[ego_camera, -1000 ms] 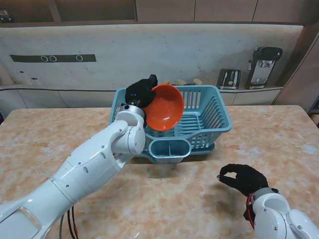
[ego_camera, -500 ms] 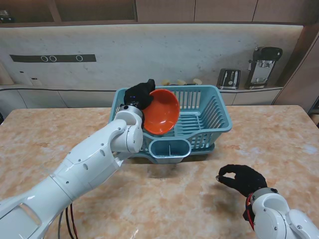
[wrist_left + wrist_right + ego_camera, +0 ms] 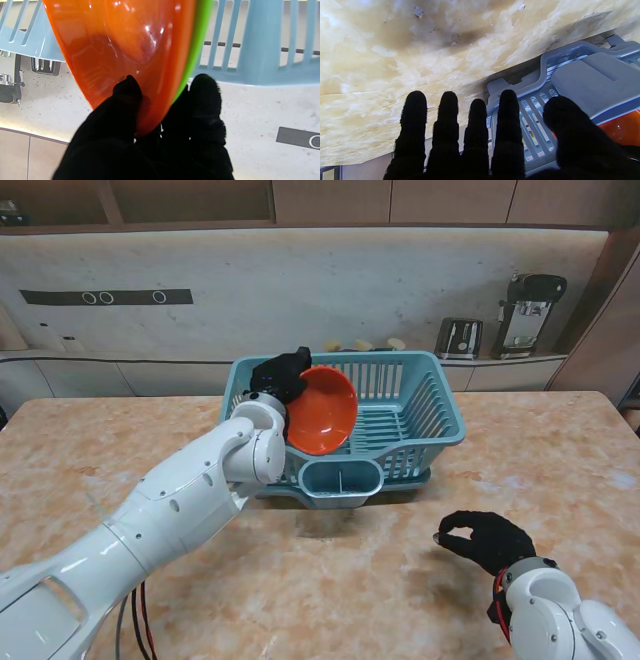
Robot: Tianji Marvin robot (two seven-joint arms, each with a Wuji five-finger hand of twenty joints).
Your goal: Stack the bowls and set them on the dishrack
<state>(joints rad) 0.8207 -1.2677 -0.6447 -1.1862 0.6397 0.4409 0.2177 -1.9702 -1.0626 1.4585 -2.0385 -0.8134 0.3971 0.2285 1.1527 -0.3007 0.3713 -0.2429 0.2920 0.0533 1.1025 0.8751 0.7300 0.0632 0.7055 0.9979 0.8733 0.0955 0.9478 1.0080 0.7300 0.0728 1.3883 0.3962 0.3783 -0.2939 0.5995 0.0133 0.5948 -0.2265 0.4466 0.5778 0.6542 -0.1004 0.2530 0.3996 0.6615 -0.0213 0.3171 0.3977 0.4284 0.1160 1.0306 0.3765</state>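
Two hands showing: nearest, right hand [image 3: 490,540] hovering above the table [image 3: 400,580], holding nothing, fingers loosely curled. Farther and left, left hand [image 3: 278,373] pinching the rim of the stacked bowls [image 3: 322,410], orange one nested in a green one [image 3: 197,42], tilted steeply over the dishrack [image 3: 420,415] at its left end. Risking a slip from so small a rim pinch, or the stack catching on the rack wall. Utensil cup [image 3: 340,480] sitting on the rack's near side; toaster [image 3: 459,337] and coffee machine [image 3: 528,310] lying far beyond.
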